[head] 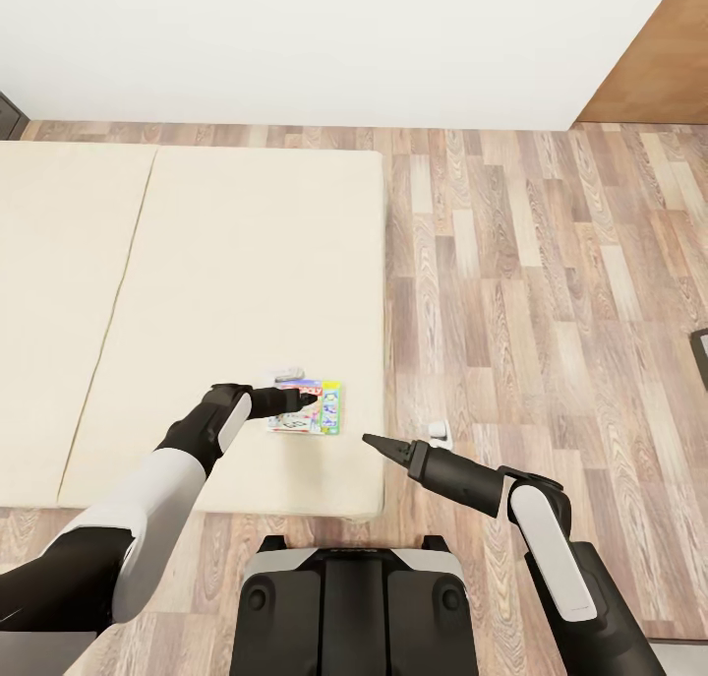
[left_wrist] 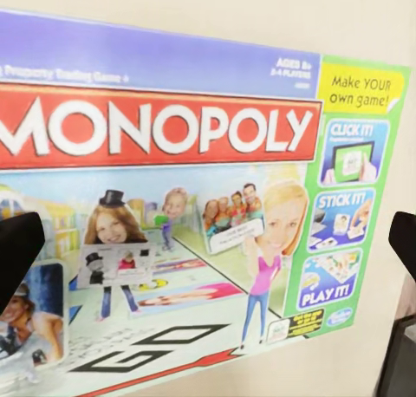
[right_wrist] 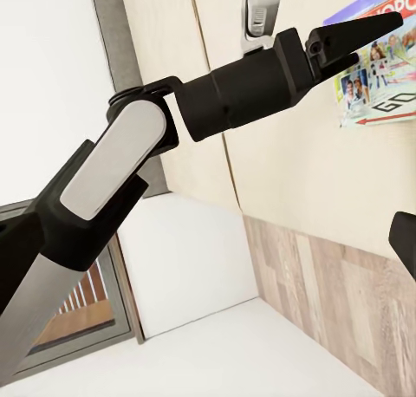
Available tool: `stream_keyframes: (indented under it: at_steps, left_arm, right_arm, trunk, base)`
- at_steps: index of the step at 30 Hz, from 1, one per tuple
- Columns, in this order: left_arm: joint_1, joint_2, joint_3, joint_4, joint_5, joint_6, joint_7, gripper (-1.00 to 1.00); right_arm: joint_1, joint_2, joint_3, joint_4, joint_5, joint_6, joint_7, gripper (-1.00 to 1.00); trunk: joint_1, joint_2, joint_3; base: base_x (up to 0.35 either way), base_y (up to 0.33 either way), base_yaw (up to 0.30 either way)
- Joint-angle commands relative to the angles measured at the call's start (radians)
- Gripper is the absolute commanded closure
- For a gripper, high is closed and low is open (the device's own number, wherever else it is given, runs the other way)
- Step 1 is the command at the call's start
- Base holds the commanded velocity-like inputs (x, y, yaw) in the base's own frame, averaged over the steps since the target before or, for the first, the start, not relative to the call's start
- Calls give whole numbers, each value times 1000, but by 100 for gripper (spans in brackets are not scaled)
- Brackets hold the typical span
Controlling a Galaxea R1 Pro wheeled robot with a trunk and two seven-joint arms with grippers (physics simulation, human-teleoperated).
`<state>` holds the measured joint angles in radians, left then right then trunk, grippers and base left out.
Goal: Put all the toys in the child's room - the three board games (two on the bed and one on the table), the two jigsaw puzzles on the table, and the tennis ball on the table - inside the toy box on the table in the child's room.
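One board game (head: pixel 317 410) lies flat on the bed (head: pixel 226 263), near its near right corner, and there is one small grey-white object (head: pixel 288 373) on the mattress just beyond it. A small white thing (head: pixel 439 427) sits on the wood floor (head: pixel 551 282) to the right of the bed; I cannot tell what it is.

From the head view the cover is only a patch of bright colour. The left wrist view (left_wrist: pixel 199 215) reads it plainly: a Monopoly box with a red banner, photos of people and a green strip down one side. The right wrist view shows the left arm from the side, its tip over the edge of the game (right_wrist: pixel 381 68), with the mattress seam behind.

The left gripper (head: pixel 303 398) hangs over the box with its fingers (left_wrist: pixel 19 250) spread wide, one dark tip at each edge of its own camera's picture, touching nothing I can make out. The right gripper (head: pixel 379 444) points left off the bed's right edge, empty, its fingers spread wide open.
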<state>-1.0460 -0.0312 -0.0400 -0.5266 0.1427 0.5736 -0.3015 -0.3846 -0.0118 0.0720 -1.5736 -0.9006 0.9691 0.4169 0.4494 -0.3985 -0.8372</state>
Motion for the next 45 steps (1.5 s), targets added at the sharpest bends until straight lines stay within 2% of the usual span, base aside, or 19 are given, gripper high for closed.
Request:
stream_keyframes:
  at_steps: [1,26,31,38,45]
  left_arm:
    - [0,1,-3,-1,10,7,3,-100]
    - [0,3,-9,-4,3,11,20,-100]
    - [0,2,-8,-4,2,14,57,-100]
    - [0,2,-5,-5,5,18,147,-100]
    - [0,2,-3,-6,3,21,164,-100]
  right_arm:
    - [0,0,0,0,6,2,7,-100]
    - [0,0,0,0,6,2,7,-100]
    - [0,0,0,0,6,1,7,-100]
    - [0,0,0,0,6,0,7,-100]
    - [0,0,0,0,6,0,7,-100]
  trunk:
    - [1,-1,-1]
    - [1,-1,-1]
    - [1,-1,-1]
    - [1,-1,-1]
    - [1,-1,-1]
  base:
    - [0,-10,0]
    - [0,-1,0]
    - [0,0,0]
    - [0,0,0]
    - [0,0,0]
